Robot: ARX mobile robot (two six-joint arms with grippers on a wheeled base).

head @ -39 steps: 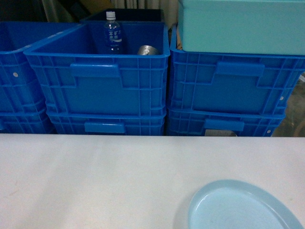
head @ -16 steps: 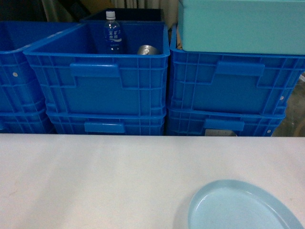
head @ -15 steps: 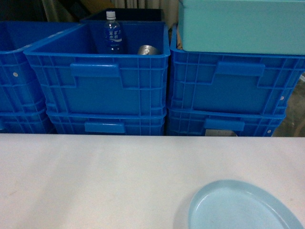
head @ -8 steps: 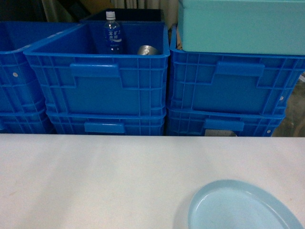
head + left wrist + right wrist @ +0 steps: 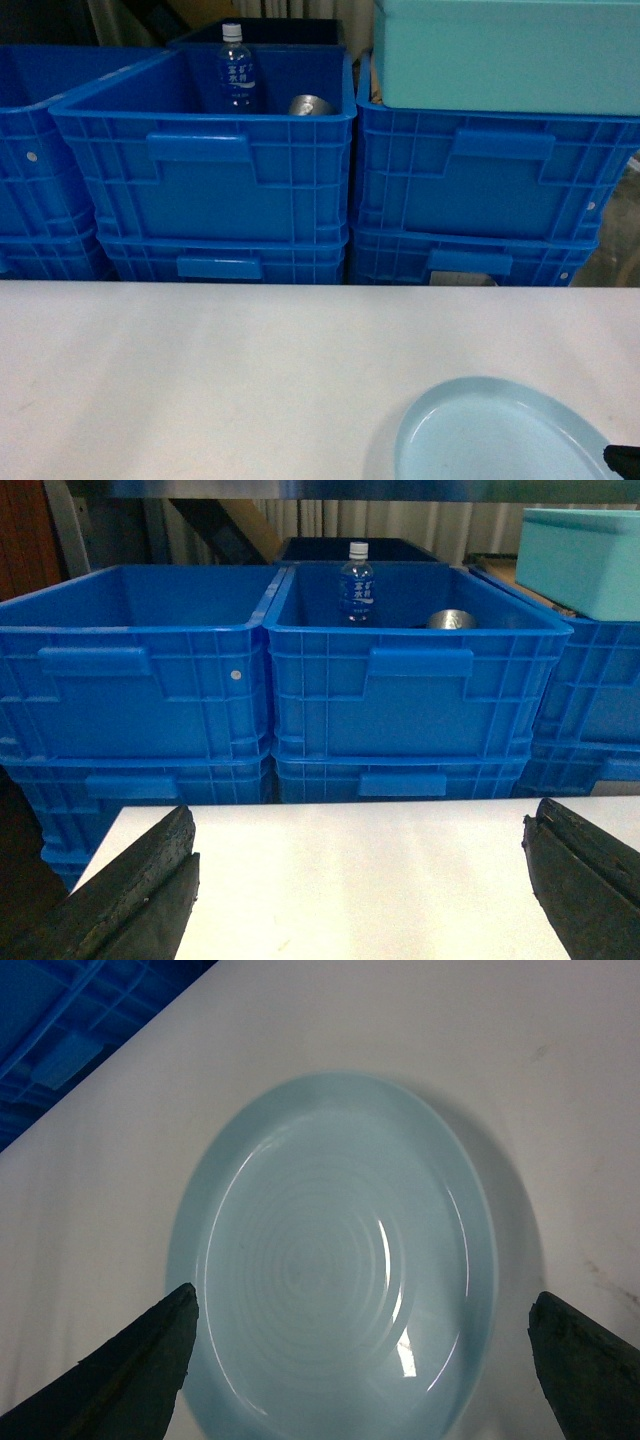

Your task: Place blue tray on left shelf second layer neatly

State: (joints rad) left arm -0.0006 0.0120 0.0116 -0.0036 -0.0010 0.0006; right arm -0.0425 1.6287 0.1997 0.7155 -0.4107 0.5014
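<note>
The blue tray [image 5: 500, 435] is a pale blue round dish lying flat on the white table [image 5: 200, 380], at the bottom right of the head view. In the right wrist view the blue tray [image 5: 335, 1260] lies right under my right gripper [image 5: 365, 1300], which is open, one finger on either side of the tray's near half and nothing held. A dark fingertip [image 5: 624, 460] of that gripper shows beside the tray's right rim. My left gripper [image 5: 365, 815] is open above bare table [image 5: 360, 880], facing the crates. The left shelf is out of view.
Stacked deep-blue crates [image 5: 210, 190] line the table's far edge. The middle upper crate holds a water bottle [image 5: 236, 70] and a metal can [image 5: 308, 104]. A teal bin [image 5: 505, 55] sits on the right stack. The crates [image 5: 410, 680] also fill the left wrist view.
A dark fingertip of my right gripper has come into the bottom right corner of the head view, next to the tray. The tray and crates have not moved.
</note>
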